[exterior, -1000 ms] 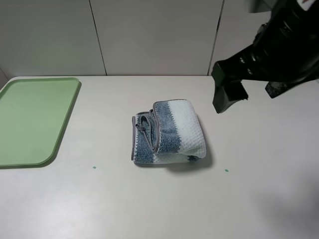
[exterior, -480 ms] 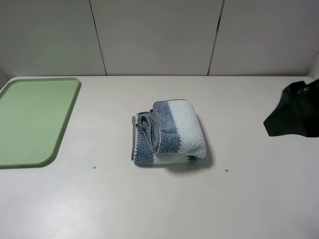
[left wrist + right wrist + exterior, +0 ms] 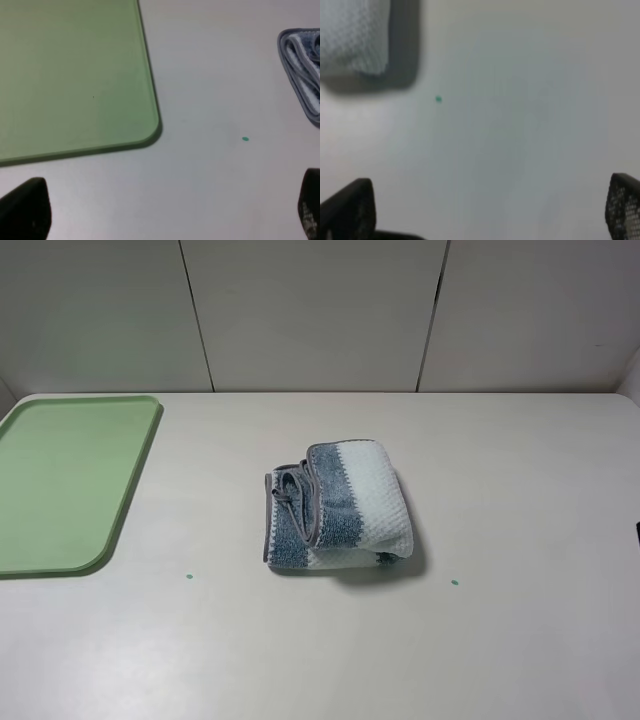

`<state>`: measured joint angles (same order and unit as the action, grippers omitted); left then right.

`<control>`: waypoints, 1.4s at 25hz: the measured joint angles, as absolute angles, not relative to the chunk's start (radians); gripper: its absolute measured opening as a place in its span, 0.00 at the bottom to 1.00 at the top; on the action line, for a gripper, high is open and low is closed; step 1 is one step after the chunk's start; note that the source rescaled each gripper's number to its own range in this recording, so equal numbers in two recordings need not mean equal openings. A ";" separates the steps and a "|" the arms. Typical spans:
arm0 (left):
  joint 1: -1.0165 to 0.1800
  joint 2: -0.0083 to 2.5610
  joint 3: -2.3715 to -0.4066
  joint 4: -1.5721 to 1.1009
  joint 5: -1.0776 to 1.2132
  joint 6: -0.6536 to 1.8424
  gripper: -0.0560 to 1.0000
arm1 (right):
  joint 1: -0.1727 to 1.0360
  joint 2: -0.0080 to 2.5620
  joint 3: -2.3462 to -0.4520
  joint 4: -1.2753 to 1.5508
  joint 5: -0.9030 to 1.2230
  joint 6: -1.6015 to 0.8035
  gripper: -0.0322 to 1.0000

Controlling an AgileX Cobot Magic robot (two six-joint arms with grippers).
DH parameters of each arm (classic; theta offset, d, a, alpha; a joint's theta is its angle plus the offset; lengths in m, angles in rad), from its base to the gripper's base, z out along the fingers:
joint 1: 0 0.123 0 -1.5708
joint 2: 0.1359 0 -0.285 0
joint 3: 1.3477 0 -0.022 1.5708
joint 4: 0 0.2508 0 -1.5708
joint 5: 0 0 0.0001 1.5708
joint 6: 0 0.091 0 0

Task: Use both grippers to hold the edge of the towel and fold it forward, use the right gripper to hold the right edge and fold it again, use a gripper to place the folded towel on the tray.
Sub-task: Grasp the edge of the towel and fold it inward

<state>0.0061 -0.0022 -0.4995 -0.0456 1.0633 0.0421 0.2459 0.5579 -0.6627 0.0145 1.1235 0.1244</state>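
The towel (image 3: 338, 505) lies folded into a small striped bundle on the table's middle, its grey hem (image 3: 311, 498) facing left. The pale-green tray (image 3: 60, 480) lies bare at the far left. Only a dark sliver of my right arm shows in the exterior high view, at its right edge. In the left wrist view my left gripper (image 3: 167, 212) is open and empty over bare table, between the tray's corner (image 3: 145, 125) and the towel (image 3: 305, 65). In the right wrist view my right gripper (image 3: 485, 210) is open and empty, to the right of the towel (image 3: 352, 35) and apart from it.
Two small green dots (image 3: 189, 576) (image 3: 454, 582) mark the table in front of the towel. A panelled wall (image 3: 320, 310) stands behind the table's far edge.
My right arm has pulled back from above the table right of the towel, moving right and almost out of the exterior high view. The towel and tray have not moved.
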 joint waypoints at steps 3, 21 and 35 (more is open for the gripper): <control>0.006 -0.002 -0.500 -0.046 1.063 0.042 0.99 | 0.121 0.417 -0.603 0.055 1.102 0.031 1.00; 0.007 -0.002 -0.500 -0.046 1.063 0.042 0.99 | -0.133 -0.004 -0.492 0.045 1.035 -0.009 1.00; 0.007 -0.002 -0.500 -0.046 1.063 0.042 0.99 | -0.133 -0.004 -0.492 0.041 1.035 -0.008 1.00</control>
<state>0.0070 -0.0022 -0.4995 -0.0456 1.0633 0.0421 -0.1330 -0.0041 -0.4923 0.0412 1.0350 -0.0076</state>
